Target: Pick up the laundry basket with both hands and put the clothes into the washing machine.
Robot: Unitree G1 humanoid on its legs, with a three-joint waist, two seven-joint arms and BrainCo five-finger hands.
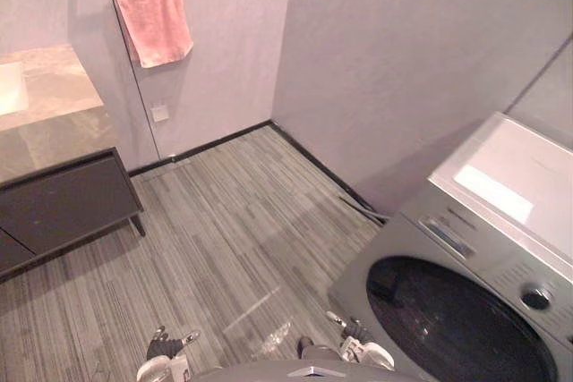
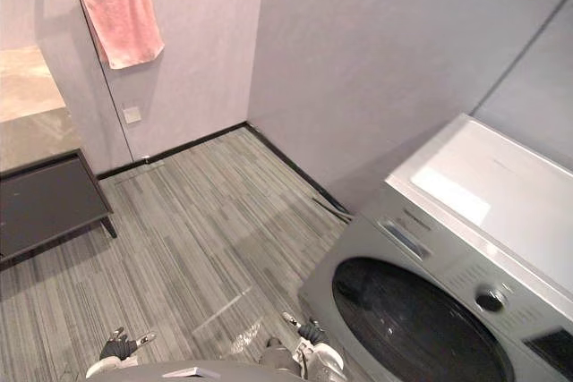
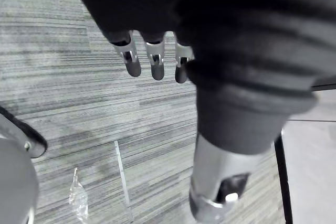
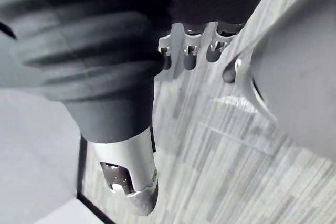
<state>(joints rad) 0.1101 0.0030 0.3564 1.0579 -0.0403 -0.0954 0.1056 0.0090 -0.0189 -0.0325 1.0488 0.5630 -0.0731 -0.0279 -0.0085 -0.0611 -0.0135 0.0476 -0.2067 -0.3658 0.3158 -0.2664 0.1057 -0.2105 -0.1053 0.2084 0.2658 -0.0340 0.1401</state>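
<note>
**Both hands low beside a shut washer, no basket in sight**

Left hand (image 3: 152, 59) and right hand (image 4: 191, 51) hang over the striped floor (image 1: 224, 221), fingers relaxed, grasping nothing. The washing machine (image 1: 466, 284) stands at the robot's right, door (image 2: 407, 328) closed. Where basket and clothes lie cannot be told. Risk: the right hand, nearest the drum, could strike it

Open floor (image 1: 233, 230) lies between cabinet (image 1: 63, 203) and washing machine (image 1: 466, 292).

washing machine (image 1: 466, 284) at right, cabinet (image 1: 63, 203) at left, towel (image 1: 150, 13) on wall rail behind
</note>
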